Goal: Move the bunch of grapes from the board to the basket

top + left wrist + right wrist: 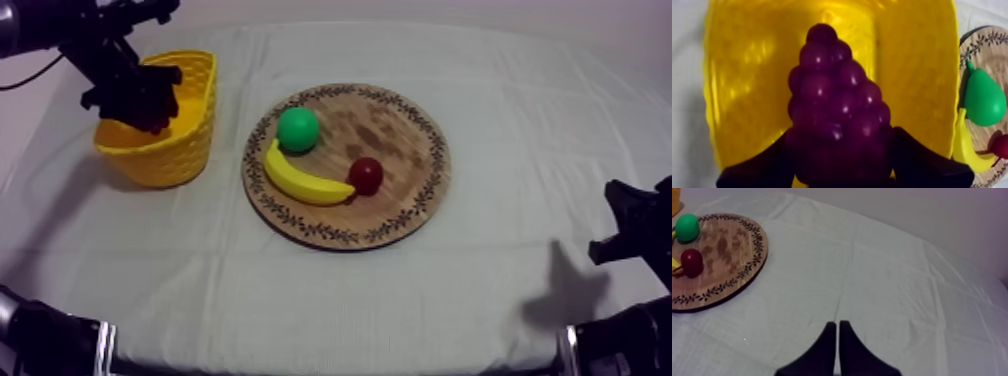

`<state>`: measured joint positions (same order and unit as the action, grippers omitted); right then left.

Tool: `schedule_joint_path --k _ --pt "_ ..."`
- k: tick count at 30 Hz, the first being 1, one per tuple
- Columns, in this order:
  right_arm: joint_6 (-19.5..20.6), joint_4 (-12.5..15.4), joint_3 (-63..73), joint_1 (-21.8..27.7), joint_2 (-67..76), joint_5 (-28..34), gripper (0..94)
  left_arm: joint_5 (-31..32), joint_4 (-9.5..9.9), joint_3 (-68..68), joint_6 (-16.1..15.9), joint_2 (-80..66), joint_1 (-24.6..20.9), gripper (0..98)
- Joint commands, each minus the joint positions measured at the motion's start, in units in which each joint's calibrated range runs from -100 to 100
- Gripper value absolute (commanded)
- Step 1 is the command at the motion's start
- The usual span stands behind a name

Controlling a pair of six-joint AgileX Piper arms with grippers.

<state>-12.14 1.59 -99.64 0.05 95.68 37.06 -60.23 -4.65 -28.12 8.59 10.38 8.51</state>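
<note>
Grip: left gripper [843, 145] pinches the bunch of grapes [834, 100] at its broad end, one black finger each side.
Axis: bunch runs away from the fingers, narrow tip foremost, toward the yellow basket [912, 75].
Relation: grapes hang over the basket's hollow; letting go looks like the coming move.
Arm: left is nearer; right gripper [838, 333] rests well apart, fingers pressed together on nothing.
Board: wooden board [400, 130] beside the basket holds pear [298, 129], banana [300, 180], small red fruit [366, 175].
Surface: creased grey-white cloth [520, 90], pale wall [922, 218] behind.
</note>
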Motion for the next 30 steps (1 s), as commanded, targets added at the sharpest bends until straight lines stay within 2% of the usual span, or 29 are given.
schedule_joint_path --k 1,6,11,14,20,30 --pt "0.0 0.0 0.0 0.0 0.0 0.0 0.5 0.3 -0.08 -0.1 0.0 0.3 0.2 53.2" --pt "0.0 0.0 0.0 -0.1 0.0 0.0 0.5 0.9 -0.18 -0.2 0.2 0.6 0.7 57.5" --pt "0.0 0.0 0.0 -0.1 0.0 0.0 0.5 1.9 -0.12 -0.7 0.8 0.2 1.2 83.1" --pt "0.0 0.0 0.0 -0.1 0.0 0.0 0.5 3.2 0.02 -1.4 1.2 -0.3 1.3 91.8" --pt "0.0 0.0 0.0 -0.1 0.0 0.0 0.5 5.0 0.1 -2.4 1.3 -1.4 1.4 95.9" --pt "0.0 0.0 0.0 -0.1 0.0 0.0 0.5 5.7 -0.13 -4.3 1.2 -4.9 1.5 95.5"
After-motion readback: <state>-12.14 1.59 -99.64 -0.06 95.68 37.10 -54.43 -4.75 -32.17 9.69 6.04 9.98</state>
